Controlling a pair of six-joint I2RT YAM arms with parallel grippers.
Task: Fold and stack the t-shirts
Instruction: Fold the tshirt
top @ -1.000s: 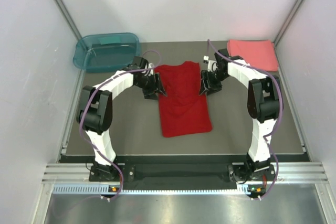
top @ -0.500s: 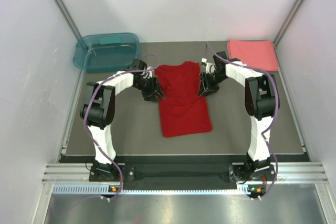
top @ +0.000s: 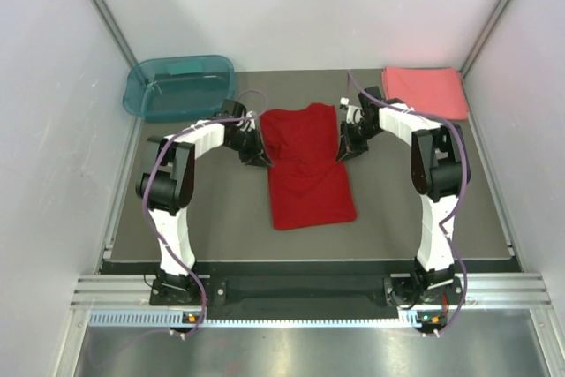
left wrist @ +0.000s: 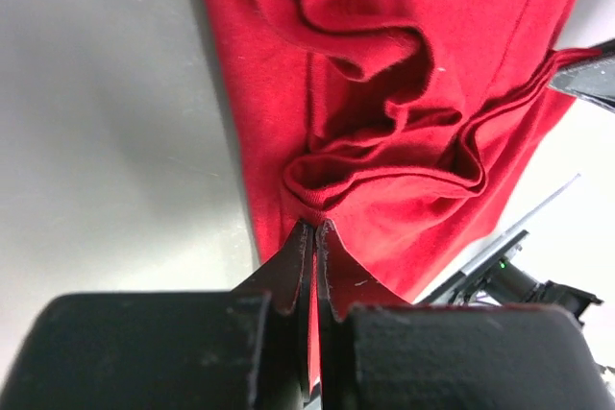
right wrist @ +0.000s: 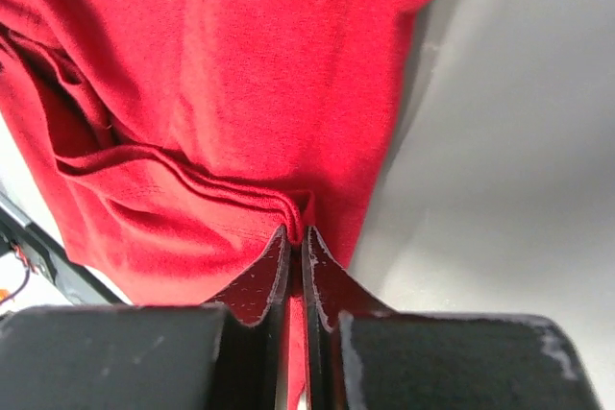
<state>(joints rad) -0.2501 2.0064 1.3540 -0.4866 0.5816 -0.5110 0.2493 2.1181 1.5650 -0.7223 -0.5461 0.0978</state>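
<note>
A deep red t-shirt (top: 307, 163) lies lengthwise on the grey table, its sides folded in to a narrow strip. My left gripper (top: 265, 159) is shut on its left edge, where the cloth (left wrist: 384, 122) bunches into folds at my fingertips (left wrist: 316, 229). On the opposite edge my right gripper (top: 342, 153) is shut on a pinch of red cloth (right wrist: 221, 112), just ahead of my right fingertips (right wrist: 296, 235). A coral-pink t-shirt (top: 425, 90) rests as a neat folded rectangle at the back right corner.
A teal translucent plastic tub (top: 179, 86) stands at the back left corner. White walls close in the table (top: 221, 218) on three sides, with a metal rail along the near edge.
Both grippers moved in onto the red shirt's side edges and went from open to shut on the cloth. The shirt's outline has hardly shifted.
</note>
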